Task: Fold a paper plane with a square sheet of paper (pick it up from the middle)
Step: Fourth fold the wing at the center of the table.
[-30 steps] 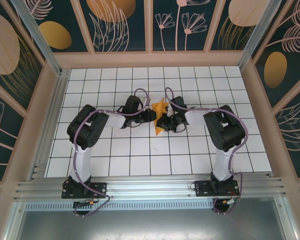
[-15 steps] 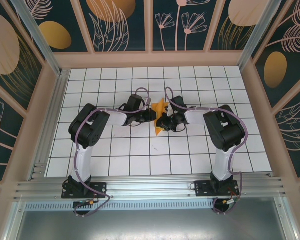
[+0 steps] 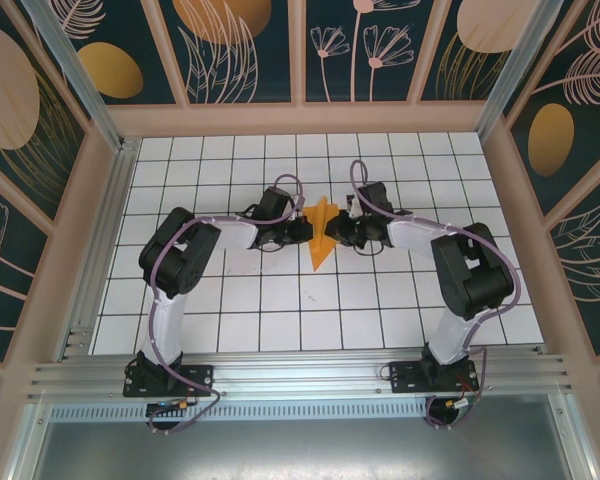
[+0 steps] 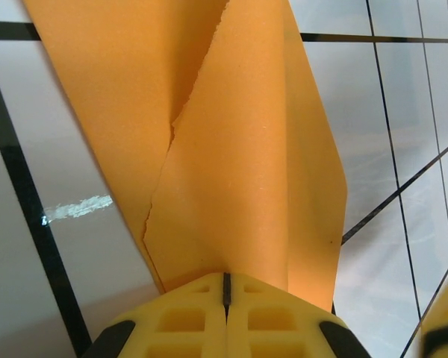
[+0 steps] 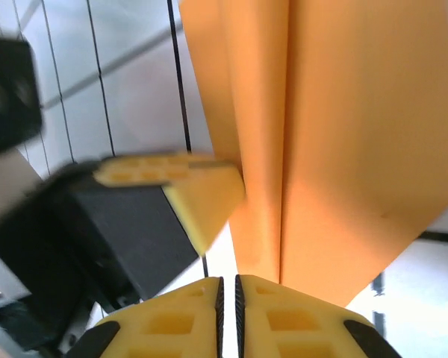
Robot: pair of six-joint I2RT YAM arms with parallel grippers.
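Note:
The orange paper (image 3: 322,232), folded into a narrow pointed shape with layered creases, stands between my two grippers at mid-table, its tip toward the near edge. My left gripper (image 3: 305,231) is shut on its left edge; in the left wrist view the sheet (image 4: 239,149) rises straight out of the closed jaws (image 4: 225,282), with a torn crease line on it. My right gripper (image 3: 340,233) sits just right of the paper. Its jaws (image 5: 228,283) are nearly together with nothing in the thin gap, and the paper (image 5: 336,134) lies just beyond them. The left gripper's fingers (image 5: 205,190) pinch the left edge.
White tiled table (image 3: 230,300) with black grid lines, walled by a wooden frame (image 3: 300,118) at the back and sides. An aluminium rail (image 3: 300,372) runs along the near edge, where both arm bases are bolted.
The left gripper has closed on the paper. The right arm has swung outward and its gripper has lifted a little, off the paper, which now stands narrower and more upright.

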